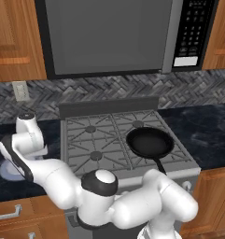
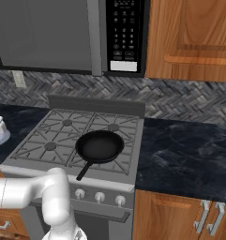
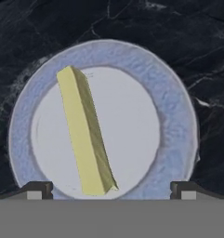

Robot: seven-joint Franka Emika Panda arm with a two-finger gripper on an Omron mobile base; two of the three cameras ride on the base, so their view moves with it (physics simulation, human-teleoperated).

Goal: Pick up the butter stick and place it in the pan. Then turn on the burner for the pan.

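The gripper [image 3: 111, 189] is spread wide, holding nothing, above the butter stick [image 3: 85, 132]. This pale-yellow bar lies on a white plate [image 3: 176, 116] with blue rim, pointing from 11 to 5 o'clock, on the dark counter [image 3: 39, 28].

The arm covers most of the plate [image 1: 7, 172] in the left base view, and the right base view's edge crops it. The pan [image 1: 150, 142] hides its burner. The tool [image 3: 111, 189] fingertips barely show.
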